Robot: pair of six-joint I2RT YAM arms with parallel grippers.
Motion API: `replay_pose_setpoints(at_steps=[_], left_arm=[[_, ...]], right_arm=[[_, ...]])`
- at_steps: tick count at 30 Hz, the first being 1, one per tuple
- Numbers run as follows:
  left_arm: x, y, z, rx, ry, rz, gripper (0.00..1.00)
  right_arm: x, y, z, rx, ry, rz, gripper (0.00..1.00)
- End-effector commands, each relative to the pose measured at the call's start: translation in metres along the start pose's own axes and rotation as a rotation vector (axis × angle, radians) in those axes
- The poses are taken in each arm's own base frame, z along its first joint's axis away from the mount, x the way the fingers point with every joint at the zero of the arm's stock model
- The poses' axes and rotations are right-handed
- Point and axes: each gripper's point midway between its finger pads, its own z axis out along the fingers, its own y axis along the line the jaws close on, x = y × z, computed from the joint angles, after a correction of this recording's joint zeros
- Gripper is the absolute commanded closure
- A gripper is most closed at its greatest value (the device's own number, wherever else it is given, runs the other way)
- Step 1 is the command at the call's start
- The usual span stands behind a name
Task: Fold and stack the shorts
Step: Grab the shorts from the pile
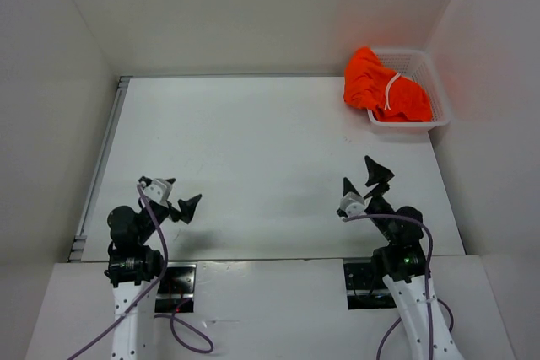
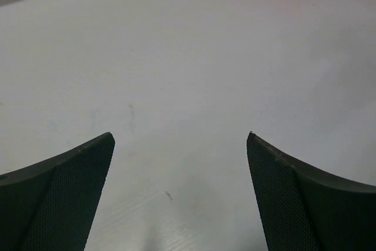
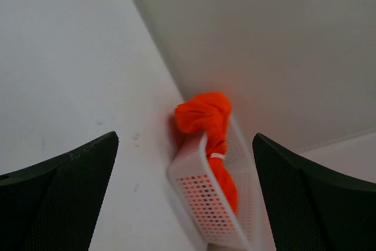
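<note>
1. The shorts (image 1: 384, 88): a bright orange pair, crumpled into a heap inside the white mesh basket (image 1: 407, 124). Part of the cloth spills over the basket's left rim. No fold is made, and none of the fabric lies flat on the desk (image 1: 253, 149).
2. Drawstring (image 1: 391, 90): a thin white cord crossing the top of the heap. It probably marks the waistband, so it is a useful cue for orienting the garment once it is spread out.
3. The basket stands in the far right corner of the desk, close against the right wall (image 1: 472, 124). This puts the garment on the right arm's side.
4. Right tool (image 1: 374, 181): fingers spread fully apart and grasping nothing. It is poised above the desk near its own base, well apart from the basket. Its wrist camera looks between the fingers straight at the basket, which suggests it is aimed for a reach.
5. Left tool (image 1: 179, 196): likewise released wide and empty, low over the near left of the desk and far from the shorts. It is presumably parked until a second grip is needed.
6. Stage, by judgement: the task is at its outset. The first move calls for drawing the shorts out onto the desk. The soft cloth may snag on the mesh or drag the light basket along.
</note>
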Motion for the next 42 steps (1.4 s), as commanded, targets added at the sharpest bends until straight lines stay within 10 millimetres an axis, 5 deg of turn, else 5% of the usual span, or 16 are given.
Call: replay_pose_setpoints(at_steps=[1, 3, 4, 6, 7, 8, 9, 10, 13, 14, 15, 17, 23, 26, 34, 42], left_arm=[[-0.096, 0.041, -0.014, -0.253, -0.222, 0.171, 0.00], [-0.096, 0.039, -0.014, -0.240, -0.165, 0.132, 0.00], [-0.091, 0.044, -0.009, -0.236, -0.107, 0.091, 0.00], [-0.115, 0.050, -0.006, -0.246, -0.071, 0.066, 0.00], [-0.101, 0.068, 0.007, -0.272, 0.038, -0.007, 0.00], [-0.095, 0.075, 0.011, -0.285, 0.113, -0.055, 0.00], [-0.128, 0.084, 0.016, -0.299, 0.111, -0.050, 0.00], [-0.104, 0.104, 0.034, -0.318, 0.252, -0.133, 0.00], [-0.089, 0.143, 0.064, -0.367, 0.479, -0.238, 0.00], [-0.059, 0.141, 0.073, -0.339, 0.605, -0.301, 0.00], [-0.060, 0.139, 0.081, -0.318, 0.627, -0.303, 0.00], [-0.059, 0.143, 0.093, -0.309, 0.627, -0.298, 0.00], [-0.049, 0.145, 0.110, -0.266, 0.645, -0.318, 0.00], [-0.047, 0.149, 0.116, -0.266, 0.645, -0.318, 0.00], [-0.034, 0.149, 0.119, -0.253, 0.683, -0.343, 0.00], [-0.031, 0.148, 0.118, -0.250, 0.704, -0.354, 0.00]], right_arm=[[-0.059, -0.090, -0.013, 0.262, -0.130, -0.262, 0.00], [-0.051, -0.080, -0.003, 0.121, -0.068, -0.177, 0.00], [-0.066, -0.102, -0.003, 0.129, -0.071, -0.131, 0.00], [-0.040, -0.101, 0.027, 0.036, 0.055, -0.007, 0.00], [-0.052, -0.135, 0.035, 0.084, 0.068, 0.020, 0.00], [-0.039, -0.145, 0.044, 0.111, 0.148, 0.134, 0.00], [-0.010, -0.124, 0.071, 0.014, 0.267, 0.240, 0.00], [-0.020, -0.159, 0.083, 0.115, 0.304, 0.385, 0.00], [0.007, -0.156, 0.132, 0.133, 0.493, 0.710, 0.00], [0.015, -0.153, 0.142, 0.132, 0.526, 0.788, 0.00], [0.024, -0.146, 0.157, 0.102, 0.567, 0.879, 0.00], [0.032, -0.146, 0.168, 0.113, 0.565, 1.161, 0.00], [0.150, -0.157, 0.156, 0.410, 0.694, 1.816, 0.07], [0.169, -0.155, 0.166, 0.406, 0.694, 1.866, 0.17], [0.215, -0.123, 0.177, 0.437, 0.801, 1.960, 0.15], [0.235, -0.120, 0.194, 0.434, 0.794, 1.971, 0.15]])
